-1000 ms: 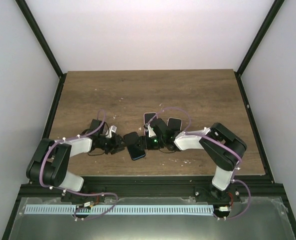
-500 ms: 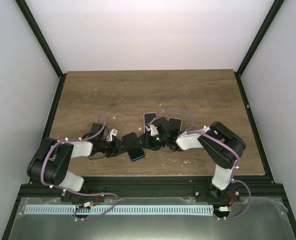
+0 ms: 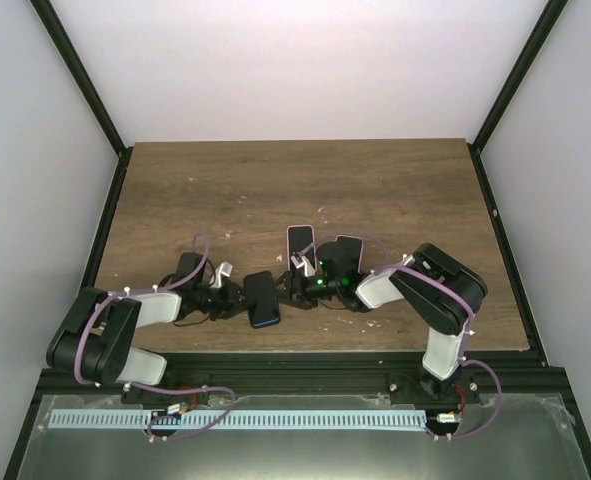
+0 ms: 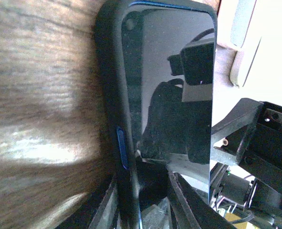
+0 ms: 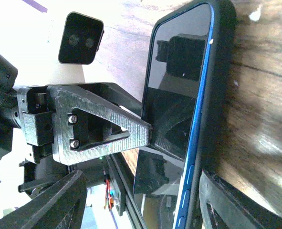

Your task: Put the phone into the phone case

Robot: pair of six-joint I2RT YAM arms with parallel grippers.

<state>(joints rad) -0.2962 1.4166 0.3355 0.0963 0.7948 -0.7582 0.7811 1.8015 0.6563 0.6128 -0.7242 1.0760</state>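
Observation:
The phone [image 3: 260,298], dark glass with a blue frame, sits in the black phone case [image 4: 109,71] near the table's front edge. Its screen fills the left wrist view [image 4: 174,86] and the right wrist view [image 5: 179,95], where a blue strip shows along the case rim [image 5: 222,71]. My left gripper [image 3: 237,297] [image 4: 143,191] is shut on the phone's left end; its grey finger [image 5: 98,124] presses on the glass. My right gripper [image 3: 290,288] [image 5: 148,200] is open around the phone's right end, one finger behind the case, the other off the screen.
Two other pale-edged phones or cases lie just behind the right gripper, one [image 3: 300,240] to the left of the other [image 3: 348,247]. The left arm's black camera block [image 5: 81,38] shows in the right wrist view. The table's front edge [image 3: 305,350] is close by.
The phone and the left gripper have shifted slightly toward the front edge. The right gripper has risen a little and turned.

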